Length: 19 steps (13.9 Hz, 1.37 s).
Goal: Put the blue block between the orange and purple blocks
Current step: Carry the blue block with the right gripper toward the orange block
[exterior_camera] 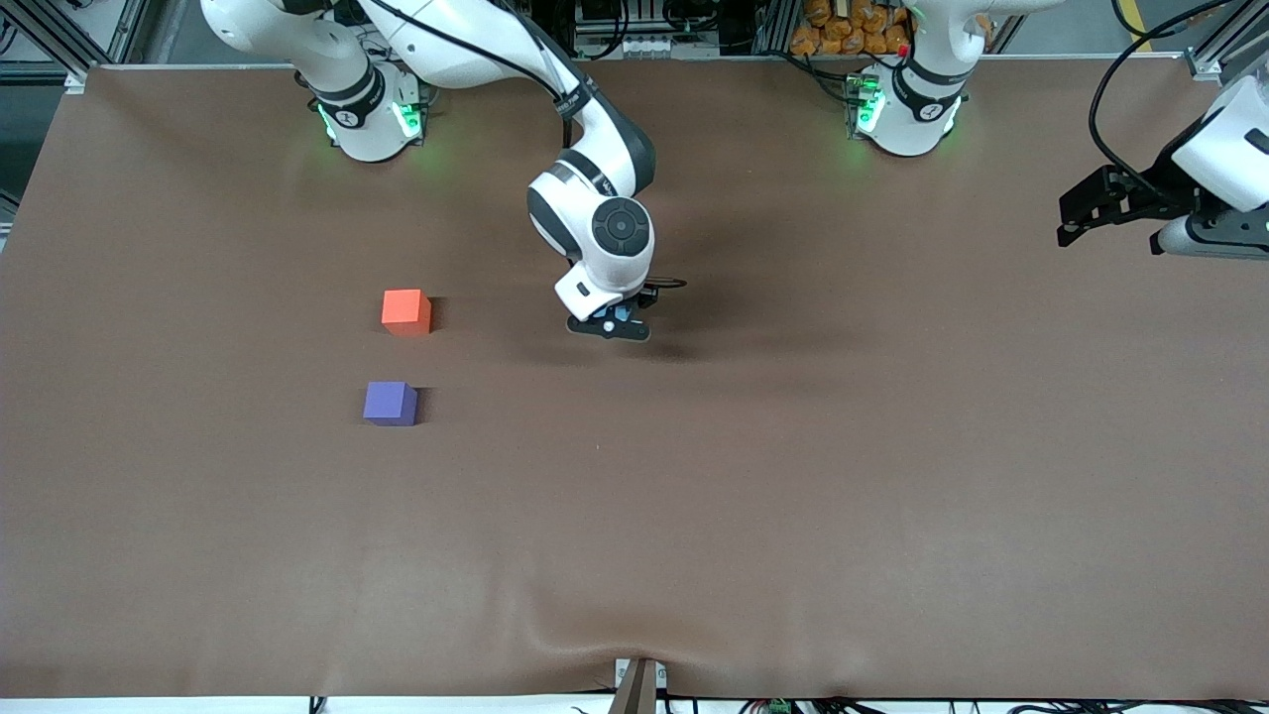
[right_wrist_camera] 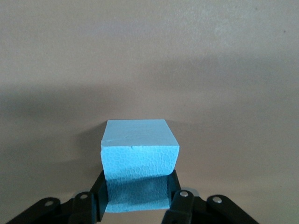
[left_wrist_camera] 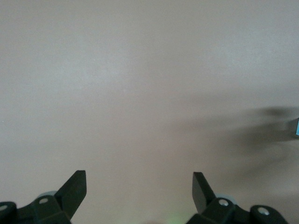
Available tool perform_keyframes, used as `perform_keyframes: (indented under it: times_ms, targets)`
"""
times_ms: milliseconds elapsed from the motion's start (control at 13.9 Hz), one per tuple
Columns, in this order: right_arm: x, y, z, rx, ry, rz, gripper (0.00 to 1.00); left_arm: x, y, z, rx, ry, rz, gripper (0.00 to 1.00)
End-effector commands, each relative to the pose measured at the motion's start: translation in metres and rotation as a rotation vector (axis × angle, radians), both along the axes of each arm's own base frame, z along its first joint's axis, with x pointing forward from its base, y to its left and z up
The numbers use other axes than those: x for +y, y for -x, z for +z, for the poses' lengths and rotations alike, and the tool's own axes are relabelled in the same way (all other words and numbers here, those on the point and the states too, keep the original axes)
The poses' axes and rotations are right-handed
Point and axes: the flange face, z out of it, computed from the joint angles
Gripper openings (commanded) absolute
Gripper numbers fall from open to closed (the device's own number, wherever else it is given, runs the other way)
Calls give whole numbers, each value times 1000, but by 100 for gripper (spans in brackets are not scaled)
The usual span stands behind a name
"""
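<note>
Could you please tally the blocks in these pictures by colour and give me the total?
Blue block: 1, between the fingers of the right tool
Orange block: 1, on the table
Purple block: 1, on the table, nearer the front camera than the orange block
Total: 3 blocks

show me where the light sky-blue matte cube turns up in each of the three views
Front view: the light sky-blue matte cube is mostly hidden, a sliver between the right gripper fingers, over mid-table.
Left wrist view: only a blue sliver at the picture's edge, likely this cube.
Right wrist view: centre, large, the right gripper's jaws against its sides.
Shared landmark: the brown table cover.
</note>
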Motion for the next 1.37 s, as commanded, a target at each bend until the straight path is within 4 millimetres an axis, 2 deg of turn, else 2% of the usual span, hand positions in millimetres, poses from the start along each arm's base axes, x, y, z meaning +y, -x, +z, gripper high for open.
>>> perform_keyframes:
  times_ms: [0, 72, 216, 288, 361, 505, 577, 721, 865, 1082, 1226, 1298]
  targets:
    - [-4, -18, 19, -23, -13, -17, 0, 1, -2, 6, 1, -7, 7, 100]
    - [-13, -24, 28, -2, 4, -23, 0, 1, -2, 6, 1, -7, 4, 100]
    - [-48, -48, 71, 39, 10, -31, 0, 1, -2, 7, 0, -7, 5, 100]
    - [-74, -64, 95, 41, -10, -35, 0, 1, -2, 6, 1, -7, 4, 100]
    - [-97, -71, 116, 63, -12, -19, 0, 2, -2, 7, 0, -7, 7, 100]
    - [-141, -86, 144, 107, -20, 31, 0, 2, -2, 6, 1, -7, 4, 100]
    - [-167, -93, 152, 122, -26, 47, 0, 3, -2, 6, 1, -7, 5, 100]
    - [-236, -104, 156, 144, -69, 104, 0, 3, -2, 6, 1, -7, 4, 100]
    - [-287, -106, 146, 139, -98, 119, 0, 2, -2, 6, 1, -7, 1, 100]
    - [-319, -103, 119, 135, -33, 137, 0, 2, -5, 4, 3, -5, -1, 100]
    - [-325, -93, 99, 131, -7, 153, 0, 2, -8, 0, 7, -6, -1, 100]
    - [-327, -88, 91, 138, -1, 154, 0, 2, -13, -9, 24, -5, -1, 100]
